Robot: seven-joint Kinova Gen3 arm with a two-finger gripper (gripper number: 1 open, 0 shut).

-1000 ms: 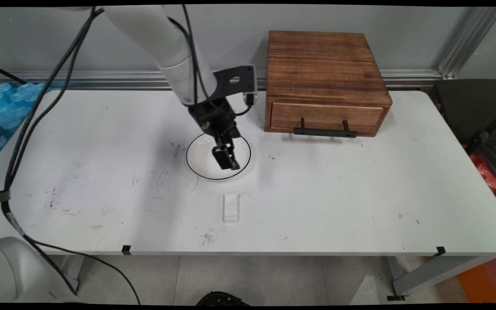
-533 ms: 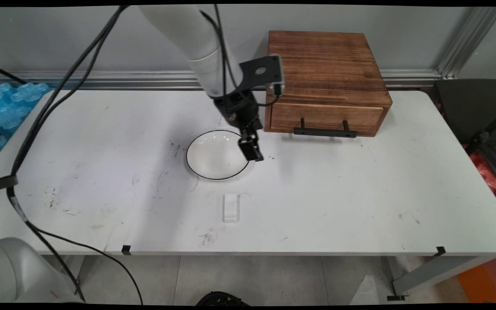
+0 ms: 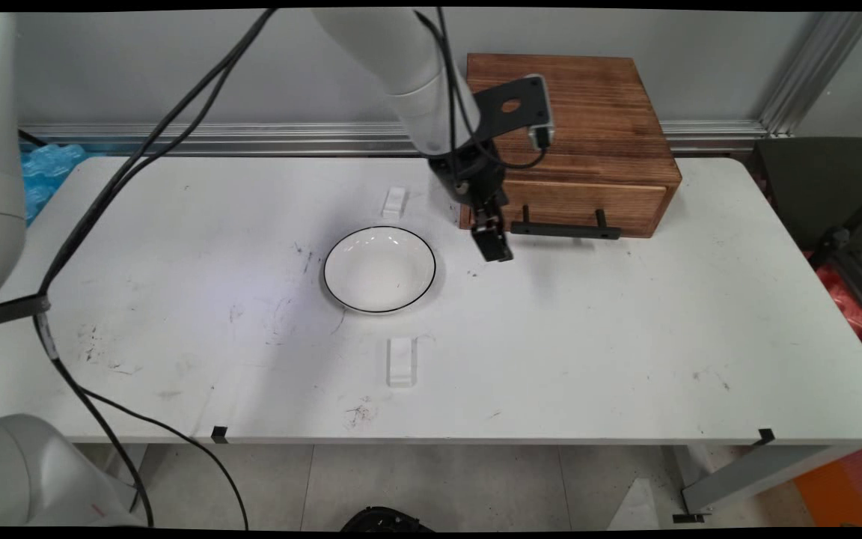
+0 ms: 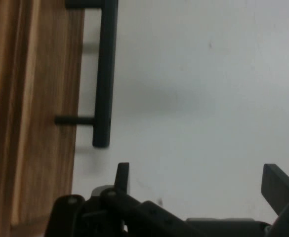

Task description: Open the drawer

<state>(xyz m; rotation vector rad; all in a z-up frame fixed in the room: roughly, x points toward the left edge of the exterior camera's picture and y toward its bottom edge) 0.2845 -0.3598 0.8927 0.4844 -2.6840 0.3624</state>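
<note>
Hovering: the gripper (image 3: 496, 251) hangs above the desk (image 3: 625, 337), just off the left end of the drawer handle (image 3: 564, 229), empty.
Gripper state: released; in the hand view its two fingers (image 4: 276, 185) stand wide apart with bare desk (image 4: 208, 98) between them and nothing held.
Nearest thing: the black bar handle (image 4: 104, 74) on the drawer front of the wooden box (image 3: 566, 127); in the hand view it runs up the picture's left part, beside the wood grain (image 4: 25, 123), apart from the fingers.
Wooden box: dark brown, one drawer, standing at the desk's far side against the wall rail, drawer pushed in.
Bowl: a white bowl with a thin black rim (image 3: 379, 269) sits on the desk to the left of the gripper, near but apart from it, and looks empty.
Small blocks: one clear-white block (image 3: 402, 361) lies on the desk on the near side of the bowl; another (image 3: 394, 201) lies on its far side, near the wall.
Cables: black cables (image 3: 139, 165) hang from the arm across the desk's left part.
</note>
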